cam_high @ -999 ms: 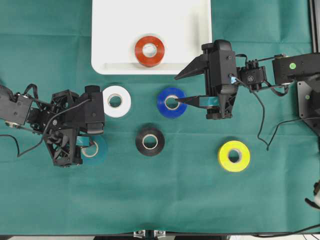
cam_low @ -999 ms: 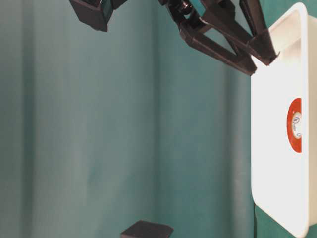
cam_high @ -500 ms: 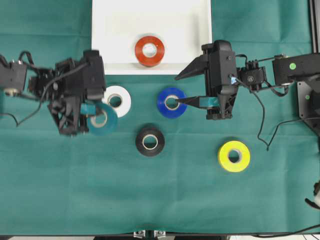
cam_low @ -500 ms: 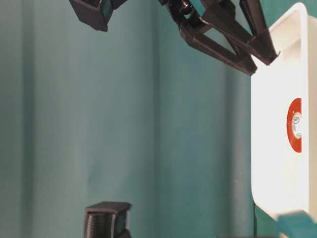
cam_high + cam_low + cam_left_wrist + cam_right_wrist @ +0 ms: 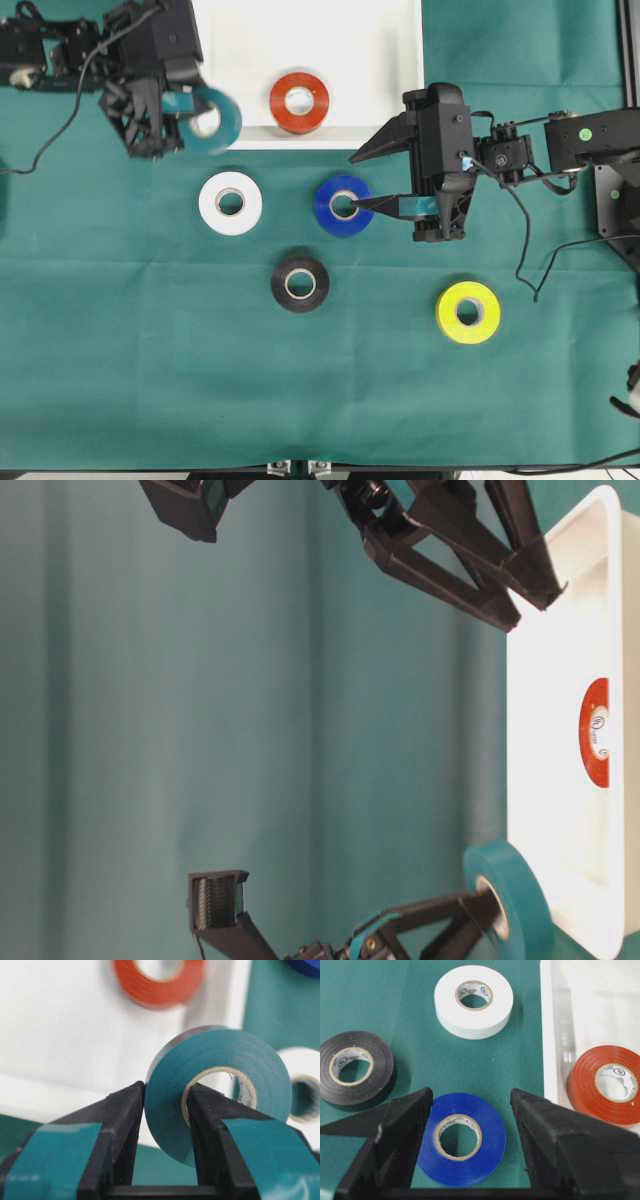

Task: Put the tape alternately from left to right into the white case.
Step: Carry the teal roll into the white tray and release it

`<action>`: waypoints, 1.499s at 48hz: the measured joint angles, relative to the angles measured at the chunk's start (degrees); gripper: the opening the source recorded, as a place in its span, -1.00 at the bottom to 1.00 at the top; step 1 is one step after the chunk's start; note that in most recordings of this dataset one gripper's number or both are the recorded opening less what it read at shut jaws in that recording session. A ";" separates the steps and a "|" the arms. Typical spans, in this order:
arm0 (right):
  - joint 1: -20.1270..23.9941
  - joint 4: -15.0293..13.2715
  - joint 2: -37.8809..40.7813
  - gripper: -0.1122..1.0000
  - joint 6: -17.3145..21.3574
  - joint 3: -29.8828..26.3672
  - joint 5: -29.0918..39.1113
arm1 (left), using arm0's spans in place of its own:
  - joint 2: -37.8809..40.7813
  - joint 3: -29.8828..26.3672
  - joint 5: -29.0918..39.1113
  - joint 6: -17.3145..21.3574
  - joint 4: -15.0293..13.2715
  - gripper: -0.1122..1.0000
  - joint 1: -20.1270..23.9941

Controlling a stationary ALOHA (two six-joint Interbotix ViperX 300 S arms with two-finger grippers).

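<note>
A green cloth (image 5: 150, 380) covered the table. The white case (image 5: 240, 40) lay at its far edge and held one roll, the red-orange tape (image 5: 299, 102), lying flat just inside the near rim.

The right gripper (image 5: 352, 181) hovered with its jaws spread wide, holding nothing; seen from its wrist, one finger stood on either side of the blue tape (image 5: 461, 1139) on the cloth. In the overhead view this roll (image 5: 342, 205) sat just outside the case's near rim.

The left gripper (image 5: 188, 108) was clamped on the teal tape (image 5: 211, 119): the wrist view showed one finger (image 5: 120, 1130) against the roll's outer face and the other through its pale core, gripping the wall of the roll (image 5: 220, 1067). That roll hung at the case's near left corner, overlapping the rim; the table-level view showed it (image 5: 510, 895) raised and tilted beside the rim.

On the cloth lay the white tape (image 5: 230, 203), well left of the blue, the black tape (image 5: 300, 283) nearer the front, and the yellow tape (image 5: 468, 312) off to the right, all apart from one another.
</note>
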 measured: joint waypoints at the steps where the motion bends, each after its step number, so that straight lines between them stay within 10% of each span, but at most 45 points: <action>1: 0.00 0.00 0.09 0.47 0.00 0.00 0.00 | 0.18 0.00 -0.53 0.53 0.00 -0.86 0.62; 33: 0.00 0.00 0.00 0.47 0.09 0.00 0.00 | 11.78 -6.06 -6.68 11.07 0.00 -0.86 11.16; 60: 0.00 0.00 0.09 0.47 0.18 0.88 -0.09 | 16.70 -10.37 -6.77 12.13 0.09 -0.85 13.27; 72: 0.00 0.00 0.09 0.47 0.18 0.88 -0.09 | 16.70 -10.37 -6.77 12.13 0.00 -0.14 13.27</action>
